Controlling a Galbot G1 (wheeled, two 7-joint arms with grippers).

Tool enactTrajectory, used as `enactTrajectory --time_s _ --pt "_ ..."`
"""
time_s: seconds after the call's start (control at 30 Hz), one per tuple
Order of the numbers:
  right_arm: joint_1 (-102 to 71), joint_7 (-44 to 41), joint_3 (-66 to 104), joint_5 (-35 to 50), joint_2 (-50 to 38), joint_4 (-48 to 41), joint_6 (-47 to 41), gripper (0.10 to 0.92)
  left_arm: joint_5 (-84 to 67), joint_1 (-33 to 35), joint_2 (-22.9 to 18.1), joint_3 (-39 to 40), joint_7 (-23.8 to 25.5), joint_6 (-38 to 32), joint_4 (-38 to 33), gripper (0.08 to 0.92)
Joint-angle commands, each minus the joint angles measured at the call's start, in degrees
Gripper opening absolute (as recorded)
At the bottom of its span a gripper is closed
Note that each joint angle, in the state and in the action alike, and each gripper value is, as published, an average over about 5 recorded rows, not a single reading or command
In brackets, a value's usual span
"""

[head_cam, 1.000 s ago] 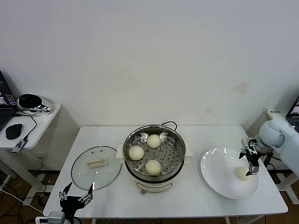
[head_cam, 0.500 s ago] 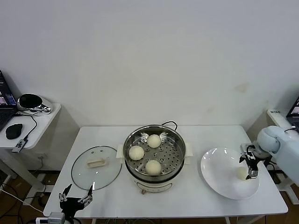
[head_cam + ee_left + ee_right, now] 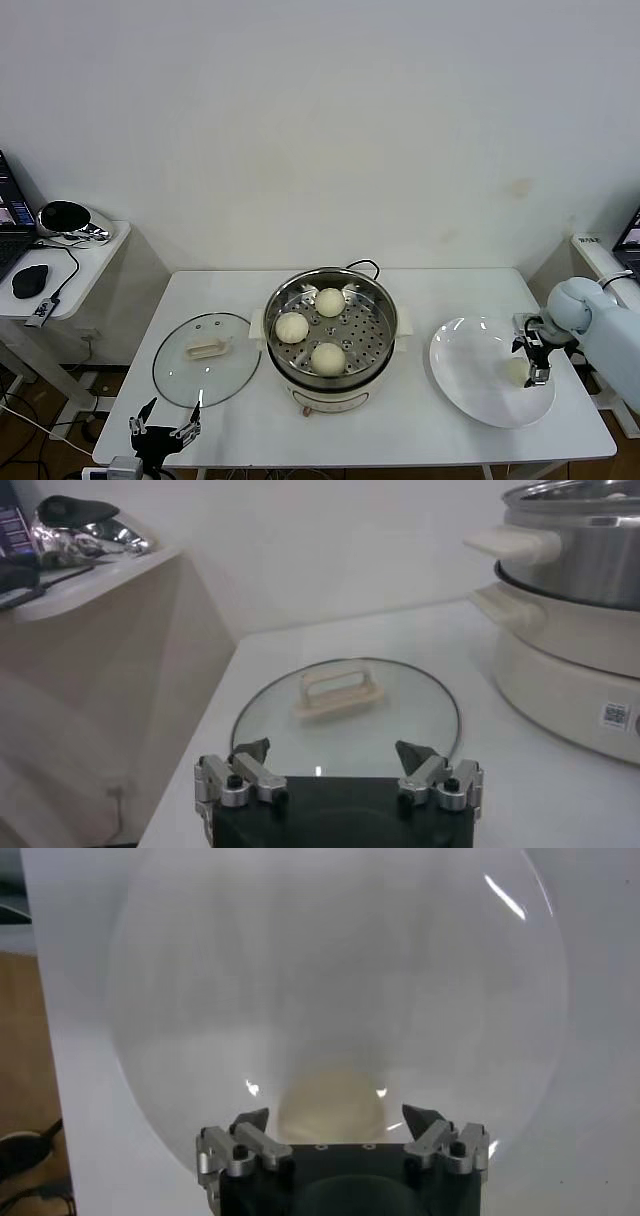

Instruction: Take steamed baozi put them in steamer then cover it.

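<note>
Presently, left gripper (image 3: 165, 428) idles well above the table's near edge, fingers spread wide, holding nothing; round clear glass cover (image 3: 206, 358) with cream bar handle lies just ahead of it. Shiny steel steamer (image 3: 331, 336) holds three baozi. Right gripper (image 3: 342, 1123) hangs jaws wide, straddling the last smooth cream-white baozi (image 3: 332, 1105) on the flat white plate (image 3: 488, 370).

Risk: smooth dough may roll or squash if closure lands off-centre.

White sticker on steamer base, unreadable.
</note>
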Motion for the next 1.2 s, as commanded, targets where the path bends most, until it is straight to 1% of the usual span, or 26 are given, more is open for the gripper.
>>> enactTrajectory --time_s 0.03,0.3,0.4,0.5,0.73,0.83,0.97,1.07,1.2 --pt "-0.8 0.4 1.0 -0.9 0.7 -1.7 0.4 0.823 0.0 0.1 0.1 0.0 0.0 0.0 0.3 0.823" --pt "-1.0 1.2 1.6 0.0 0.7 -1.3 -0.2 0.822 0.0 0.0 0.1 0.2 -0.1 0.0 0.2 0.823" --pt "-0.9 1.4 1.7 0.1 0.8 -1.4 -0.3 0.802 0.0 0.0 0.0 0.2 -0.1 0.0 0.2 0.823" --pt "-1.0 1.2 2.0 0.4 0.7 -1.3 -0.5 0.747 0.0 0.0 0.0 0.3 -0.1 0.0 0.2 0.823" --pt "-0.5 0.3 2.3 1.8 -0.2 -0.1 -1.4 0.555 0.0 -0.2 0.0 0.6 -0.1 0.0 0.3 0.823" --pt "1.2 -0.4 1.7 3.4 -0.9 0.8 -2.0 0.506 -0.2 -0.4 -0.1 0.7 -0.3 -0.1 0.5 0.823" --pt "5.2 -2.1 -0.4 6.9 -2.6 3.7 -3.5 0.468 -0.2 -1.1 -0.3 0.9 -0.6 -0.3 0.8 0.823" --pt "9.4 -3.2 -3.1 9.4 -3.8 6.7 -4.7 0.459 0.7 -1.4 -0.3 1.1 -0.7 -0.7 0.9 0.823" --pt "21.2 -4.1 -14.4 16.0 -4.7 10.9 -6.7 0.459 1.4 -1.4 0.2 1.1 -0.9 -1.3 0.7 0.823"
